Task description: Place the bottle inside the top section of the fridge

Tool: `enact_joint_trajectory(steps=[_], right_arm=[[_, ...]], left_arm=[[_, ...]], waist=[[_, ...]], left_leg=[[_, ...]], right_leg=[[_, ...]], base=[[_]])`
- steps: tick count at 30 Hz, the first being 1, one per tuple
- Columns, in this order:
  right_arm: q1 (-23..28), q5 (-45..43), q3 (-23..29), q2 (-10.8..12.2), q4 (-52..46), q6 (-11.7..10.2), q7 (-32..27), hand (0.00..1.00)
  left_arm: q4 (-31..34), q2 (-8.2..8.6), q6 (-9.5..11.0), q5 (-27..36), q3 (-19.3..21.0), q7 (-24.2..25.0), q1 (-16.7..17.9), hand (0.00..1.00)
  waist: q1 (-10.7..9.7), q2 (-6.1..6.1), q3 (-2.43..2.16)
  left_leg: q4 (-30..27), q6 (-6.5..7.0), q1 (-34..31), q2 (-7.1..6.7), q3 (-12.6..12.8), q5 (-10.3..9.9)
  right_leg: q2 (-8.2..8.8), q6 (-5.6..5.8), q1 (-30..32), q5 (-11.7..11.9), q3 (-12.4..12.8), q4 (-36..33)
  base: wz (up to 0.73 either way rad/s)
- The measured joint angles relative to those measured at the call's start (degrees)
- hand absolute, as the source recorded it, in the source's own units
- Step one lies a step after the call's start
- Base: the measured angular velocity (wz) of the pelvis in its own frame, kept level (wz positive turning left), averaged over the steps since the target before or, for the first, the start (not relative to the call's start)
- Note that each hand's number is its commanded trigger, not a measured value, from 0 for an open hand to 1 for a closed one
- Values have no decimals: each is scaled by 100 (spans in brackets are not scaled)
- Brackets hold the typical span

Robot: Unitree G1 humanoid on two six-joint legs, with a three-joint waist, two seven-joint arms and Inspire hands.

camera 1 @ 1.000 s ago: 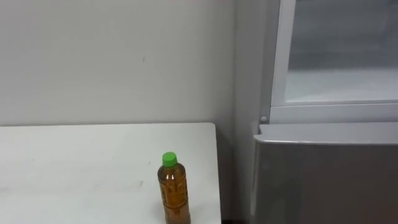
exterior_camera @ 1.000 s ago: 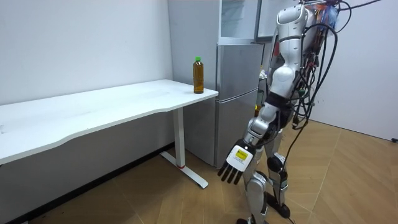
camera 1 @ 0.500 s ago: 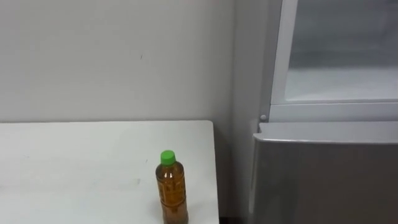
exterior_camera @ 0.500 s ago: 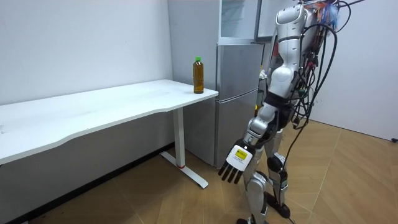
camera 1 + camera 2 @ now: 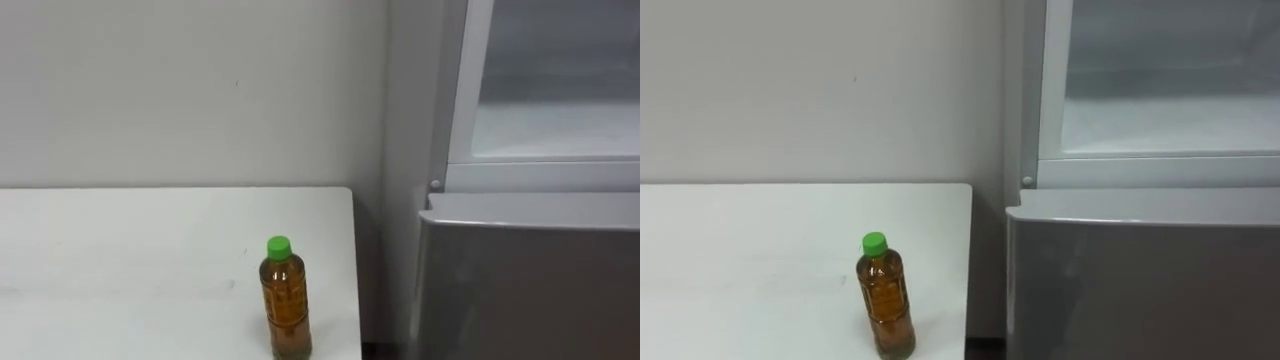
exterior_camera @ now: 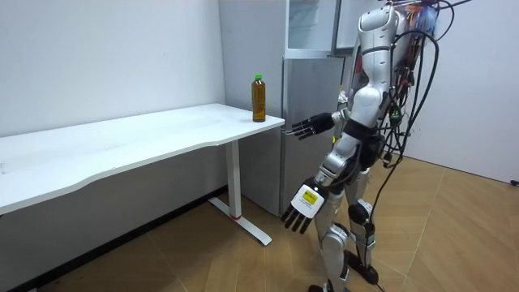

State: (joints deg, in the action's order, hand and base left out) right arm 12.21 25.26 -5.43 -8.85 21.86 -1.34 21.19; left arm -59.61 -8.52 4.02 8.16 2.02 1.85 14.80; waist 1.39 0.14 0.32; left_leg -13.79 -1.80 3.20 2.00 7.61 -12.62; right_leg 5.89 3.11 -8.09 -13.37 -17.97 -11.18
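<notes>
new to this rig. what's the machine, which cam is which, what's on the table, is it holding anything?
It is a two-legged humanoid robot with two arms, each ending in a fingered hand. The room view comes from a camera standing some way off and takes in most of the robot, which stands in front of the grey fridge, next to the end of the white table. The two eye views come from a stereo camera on its head and show nearly the same scene: the table on the left, the fridge on the right.

One thing stands on the table: a bottle of brown drink with a green cap, upright near the end closest to the fridge. The upper fridge compartment looks open.

Nothing is held. The right hand is stretched out toward the bottle, fingers spread, well short of it. The left hand hangs open at its side.
</notes>
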Motion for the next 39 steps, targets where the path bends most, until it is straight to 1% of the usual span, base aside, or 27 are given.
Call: enact_joint_trajectory(steps=[2, 3, 4, 7, 11, 16, 19, 25, 28, 30, 32, 36, 39], right_arm=[[7, -13, -31, 0, -144, 22, 19, 0], [6, -49, -36, -3, -316, 29, 21, 0], [9, -51, -59, -6, -538, 29, 27, 0], [4, -51, -128, 0, -889, 26, 145, 0], [-38, -26, -150, 5, -1494, 23, 247, 0], [-316, 96, -306, -15, -1912, 23, 284, 0], [-344, 148, -302, -65, -2334, 24, 284, 0], [-680, 149, -288, -103, -2444, 25, 258, 0], [-931, 171, -286, -173, -2444, 25, 83, 0], [-1013, 173, -277, -204, -2444, 25, 52, 0], [-1090, 181, -265, -217, -2444, 25, 4, 0], [-1192, 356, -225, -240, -2443, 26, -121, 0], [-1362, 408, -226, -246, -2444, 26, -153, 0]], left_arm=[[48, -1, -1, -40, 0, 9, -6, 0], [88, -5, -1, -113, 4, 36, -12, 0], [127, -15, 1, -149, 4, 81, -7, 0], [117, -23, 1, -148, 5, 122, -13, 0], [104, -23, 7, -137, 1, 131, -44, 0], [112, -42, 7, -121, -9, 130, -33, 0], [216, -52, -3, -156, 2, 130, 14, 0], [236, -71, -23, -150, -7, 130, 41, 0], [239, -136, -24, -153, -22, 130, 97, 0], [239, -160, -26, -152, -11, 130, 136, 0], [238, -178, -36, -151, -1, 130, 156, 0], [235, -202, -101, -151, 2, 156, 127, 0], [235, -208, -120, -152, 4, 186, 114, 0]], waist=[[59, 4, 1], [68, 18, -7], [86, 20, 4], [159, 10, 3], [332, -14, 9], [380, -67, -1], [384, -73, -4], [395, -94, -7], [399, -156, -10], [411, -199, -11], [428, -234, 2], [526, -282, 8], [530, -275, 13]], left_leg=[[1, 1, -21, 2, 0, -1], [0, 1, -65, 6, 0, -1], [7, 1, -75, 7, 0, 0], [16, 2, -43, 7, 7, 0], [18, 3, -56, 22, 32, 1], [7, 4, -64, 25, 32, 2], [8, 4, -80, 26, 32, 2], [9, 4, -58, 26, 30, 3], [7, 4, -34, 26, 20, 4], [8, 3, -37, 26, 9, 4], [6, 3, -44, 26, -3, 4], [-13, 3, -53, 25, -65, 4], [-35, 3, -58, 22, -137, 4]], right_leg=[[2, 0, 36, 0, -1, -42], [2, -1, 91, 1, 0, -60], [2, -7, 112, 4, 4, -69], [2, -7, 106, 4, 36, -88], [3, -7, 160, 4, 67, -154], [3, -11, 149, 7, 55, -157], [4, -11, 120, 8, 44, -156], [4, -11, 114, 8, 43, -157], [2, -11, 114, 8, 27, -147], [2, -11, 92, 8, 11, -146], [2, -11, 64, 9, -9, -145], [4, -13, 24, 11, -98, -136], [3, -13, -17, 11, -180, -134]], base=[[0], [0], [0], [-4], [-2], [0], [0], [0], [0], [2], [5], [8], [12]])
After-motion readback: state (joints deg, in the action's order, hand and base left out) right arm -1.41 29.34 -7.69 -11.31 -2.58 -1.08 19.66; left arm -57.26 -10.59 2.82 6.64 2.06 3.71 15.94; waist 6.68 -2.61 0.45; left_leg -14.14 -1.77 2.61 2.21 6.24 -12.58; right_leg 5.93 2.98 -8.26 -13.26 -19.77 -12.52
